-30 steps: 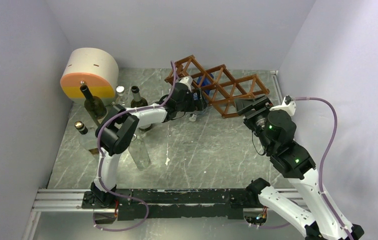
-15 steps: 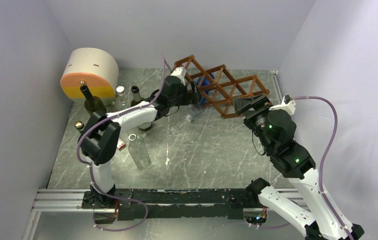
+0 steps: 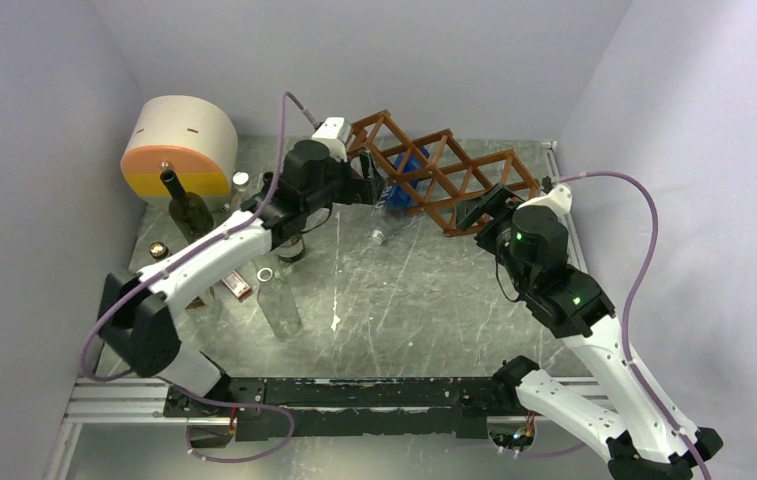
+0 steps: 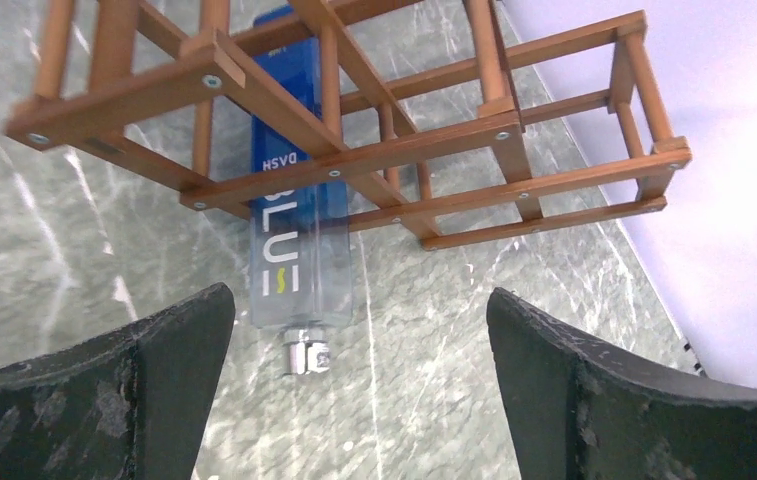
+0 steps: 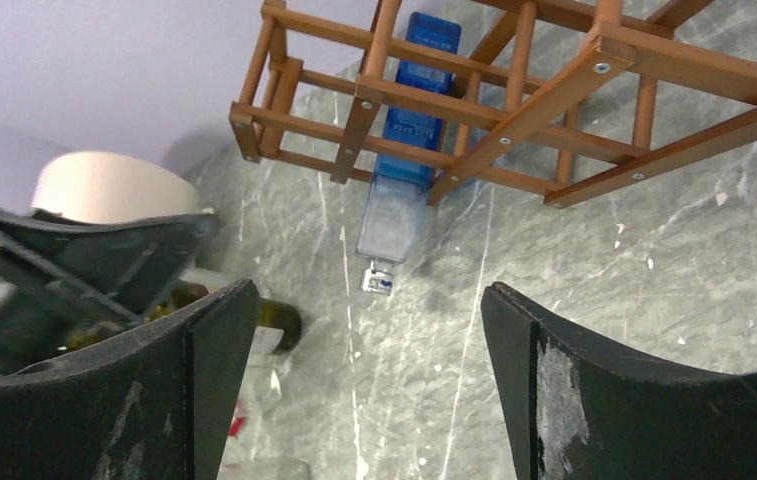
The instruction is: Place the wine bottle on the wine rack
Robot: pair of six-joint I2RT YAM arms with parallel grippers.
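The wine bottle (image 3: pixel 400 188) is a clear, square-sided bottle with a blue label and a silver cap. It lies inside a low cell of the reddish-brown wine rack (image 3: pixel 454 165), with its neck sticking out toward the front. It also shows in the left wrist view (image 4: pixel 299 240) and the right wrist view (image 5: pixel 399 195), under the rack's slats (image 4: pixel 374 160) (image 5: pixel 564 95). My left gripper (image 3: pixel 368 188) (image 4: pixel 359 295) is open and empty, just left of the bottle's neck. My right gripper (image 3: pixel 477 212) (image 5: pixel 369 290) is open and empty at the rack's front right.
A beige drum with an orange face (image 3: pixel 179 148) stands at the back left. Several other bottles stand or lie on the left, including a dark green one (image 3: pixel 189 210) and a clear one (image 3: pixel 279 300). Walls close in the back and both sides.
My left gripper has drawn back to the left, away from the bottle, and the arm has risen. The bottle stays in the rack. My right wrist has turned slightly.
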